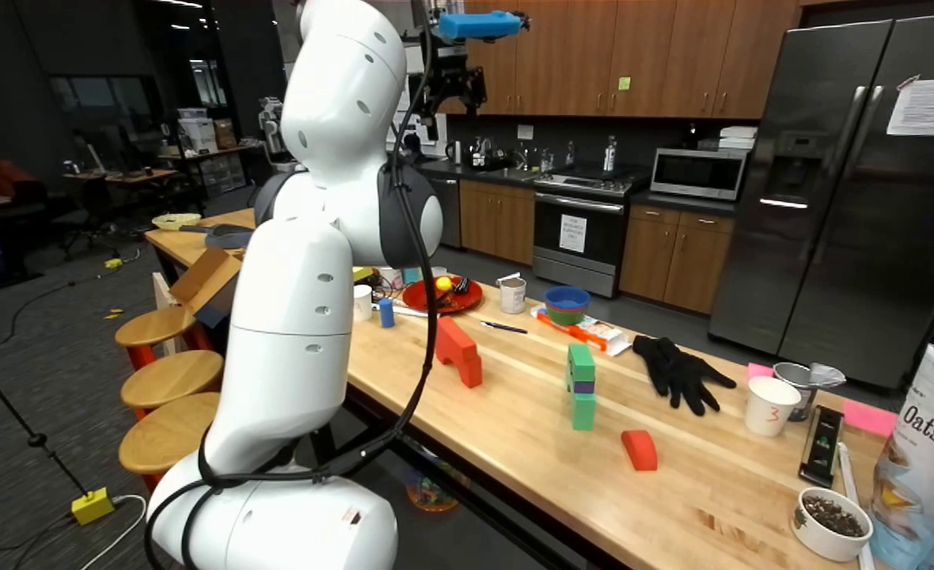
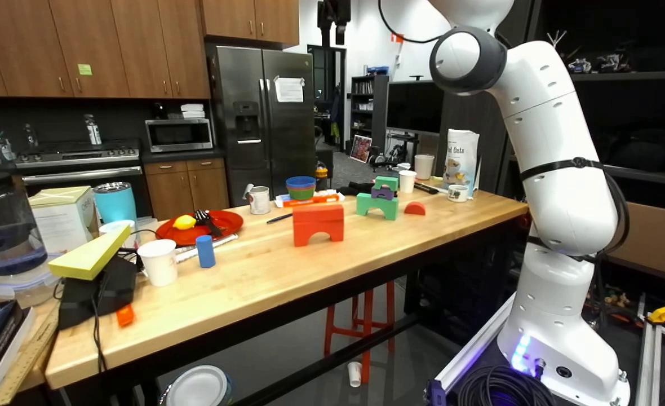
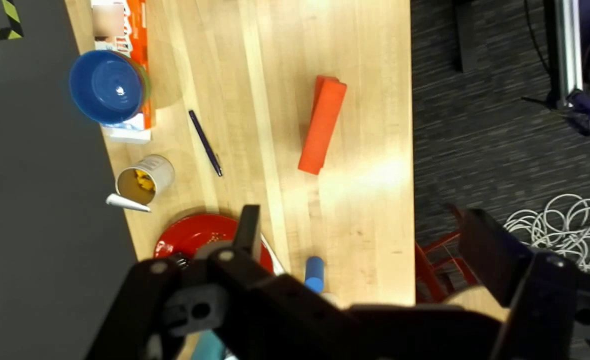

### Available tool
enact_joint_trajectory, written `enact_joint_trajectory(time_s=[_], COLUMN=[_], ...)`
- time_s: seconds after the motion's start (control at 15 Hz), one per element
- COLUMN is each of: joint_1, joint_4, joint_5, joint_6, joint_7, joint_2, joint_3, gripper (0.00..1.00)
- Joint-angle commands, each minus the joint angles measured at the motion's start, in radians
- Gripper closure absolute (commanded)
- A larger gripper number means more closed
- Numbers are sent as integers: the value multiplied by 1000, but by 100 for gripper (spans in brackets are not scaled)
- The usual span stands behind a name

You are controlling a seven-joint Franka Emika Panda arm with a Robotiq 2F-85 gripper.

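Hanging well above the pale wooden tabletop [image 2: 253, 265], the black two-fingered gripper [image 3: 362, 217] is seen with its fingers spread wide and a clear gap left between them. Lower down, a solid bright-red block [image 2: 318, 219] is stood on the tabletop; its outline is rectangular, its faces are flat, and a rounded arch is cut into its underside, so that it is borne on two stubby feet. In the wrist view it is shown as a narrow bar set aslant, between a slim dark pen [image 3: 205, 142] and the tabletop's long edge. Near an upright blue cylinder [image 2: 205, 251], a round glossy red plate [image 2: 230, 221] is laden with a yellow lemon-shaped piece [image 2: 184, 221] and a black pronged utensil [image 2: 204, 217]. In a pale cylindrical can [image 3: 161, 171], yellow-orange contents [image 3: 145, 181] are glimpsed, and a white strip [image 3: 126, 202] is seen at its rim. A round blue bowl [image 3: 111, 87] is stacked above a green bowl [image 2: 301, 193]. A small white bowl [image 1: 827, 546] is filled with dark crumbly matter [image 1: 831, 513], and near it a white-and-blue bag [image 1: 922, 459] is printed "Oats".
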Motion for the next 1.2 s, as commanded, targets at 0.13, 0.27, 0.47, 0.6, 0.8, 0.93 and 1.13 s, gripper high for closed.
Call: enact_joint_trajectory(time_s=[0.13,0.27,0.47,0.6,0.8,0.93,1.13], joint_1=[94,86,98,97,96,96,127], joint_4=[-17,-18,-18,-18,-18,-18,-10], joint_5=[-34,-19,-21,-21,-21,-21,-44], joint_6=[-17,-5,-4,-4,-4,-4,-6], joint_7=[22,23,28,28,28,28,-16], joint_2=[-36,-22,-23,-23,-23,-23,-10], joint_3=[2,7,7,7,7,7,10], gripper=[0,0,0,0,0,0,0])
